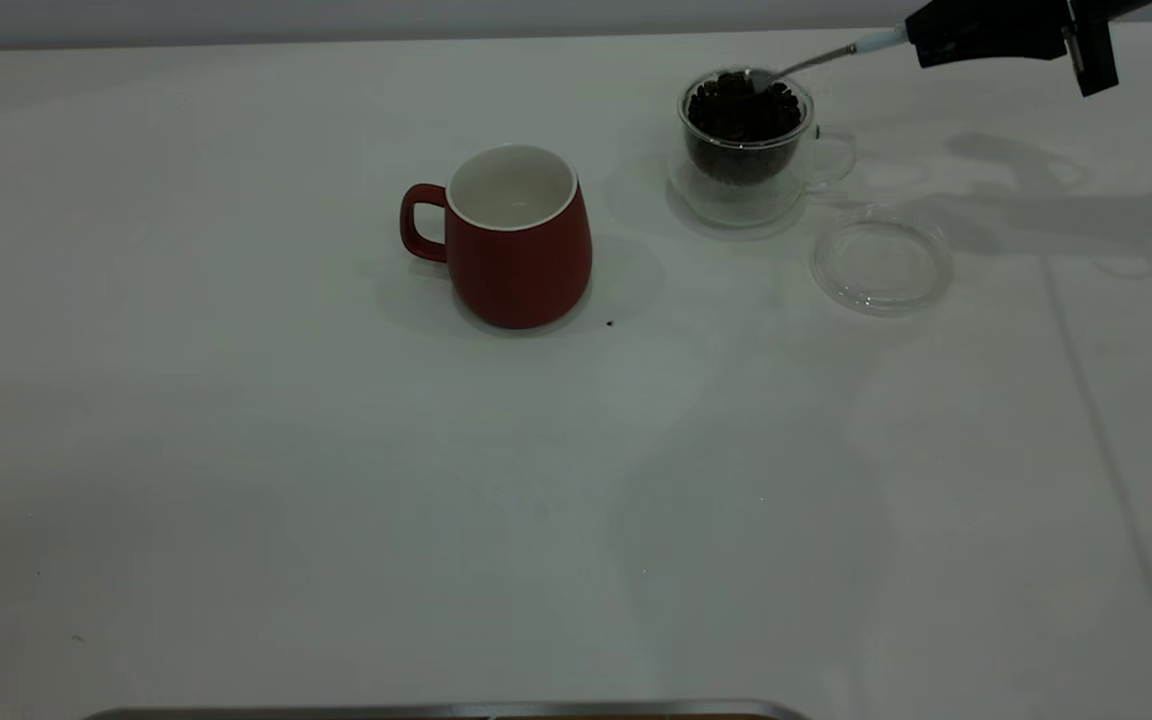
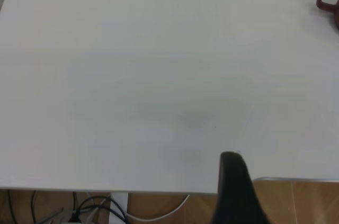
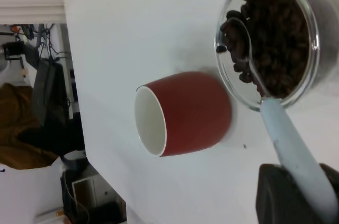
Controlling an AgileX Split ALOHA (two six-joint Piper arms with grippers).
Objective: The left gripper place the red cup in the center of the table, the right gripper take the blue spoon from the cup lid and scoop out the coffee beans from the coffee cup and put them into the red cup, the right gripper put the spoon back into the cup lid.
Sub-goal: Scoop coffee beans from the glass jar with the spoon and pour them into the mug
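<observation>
The red cup [image 1: 516, 240] [image 3: 185, 113] stands upright near the middle of the table [image 1: 336, 480], its handle to the left and its white inside bare. The clear coffee cup [image 1: 746, 150] [image 3: 312, 70] behind it to the right is full of dark coffee beans [image 1: 744, 110] [image 3: 275, 33]. My right gripper [image 1: 921, 40] [image 3: 302, 192], at the far right, is shut on the blue spoon [image 1: 876, 42] [image 3: 291, 150] by its pale handle. The spoon's metal bowl lies among the beans at the cup's rim. The cup lid [image 1: 881, 262] lies bare, right of the coffee cup. My left gripper [image 2: 235, 192] hangs over the table's edge, far from the cups.
One stray bean [image 1: 609, 323] [image 3: 244, 146] lies on the table just right of the red cup. A metal edge [image 1: 436, 712] runs along the near side. Cables [image 2: 95, 208] hang below the table's edge.
</observation>
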